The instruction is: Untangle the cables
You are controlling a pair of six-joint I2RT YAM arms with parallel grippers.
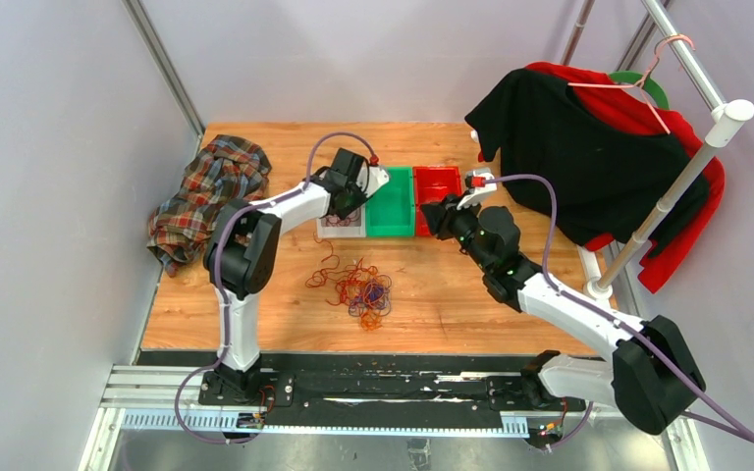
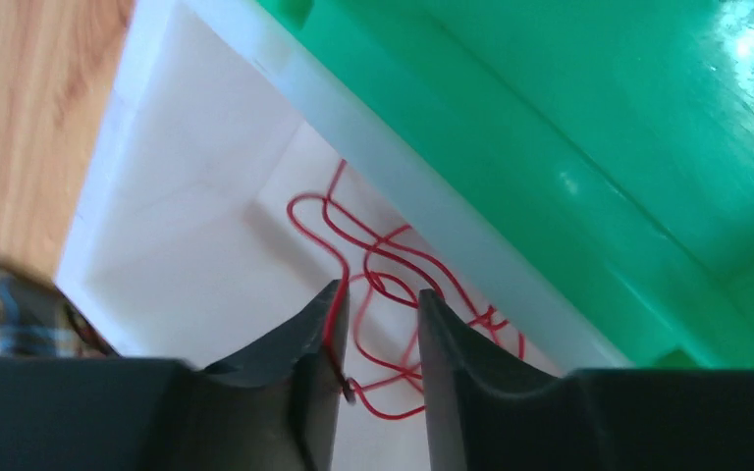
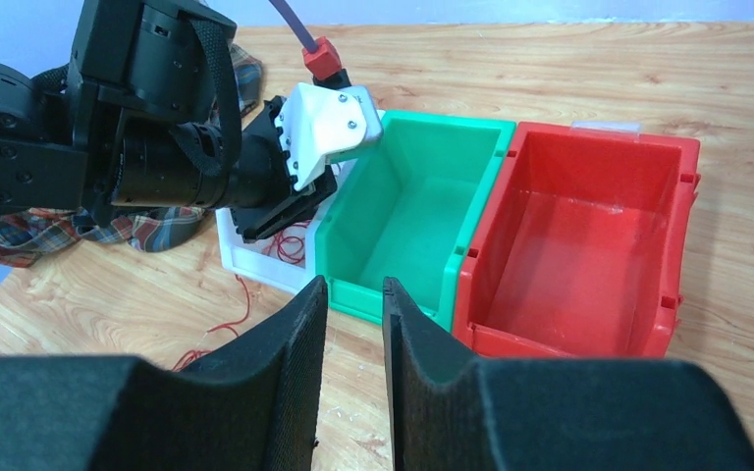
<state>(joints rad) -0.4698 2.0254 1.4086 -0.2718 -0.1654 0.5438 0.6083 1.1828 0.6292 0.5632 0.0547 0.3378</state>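
Nearest your left wrist lens, the left end effector [image 2: 380,292] stands with its jaws parted a little over the white bin [image 2: 187,196]. A red cable [image 2: 373,255] lies looped on the bin floor below, with one strand running up against the inner face of the jaw at 9 o'clock; nothing is pinched. You seem to be at the drop-off step for one separated cable. Your right end effector [image 3: 353,285] hovers narrowly parted and empty, facing the green bin [image 3: 403,216] and red bin [image 3: 589,235]. From above, the rest of the cables [image 1: 358,289] sit knotted on the surface [image 1: 471,304], at 6 o'clock from the white bin. Next, lift the left arm clear so the strand slips off, then pick one loose end at the tangle's edge.
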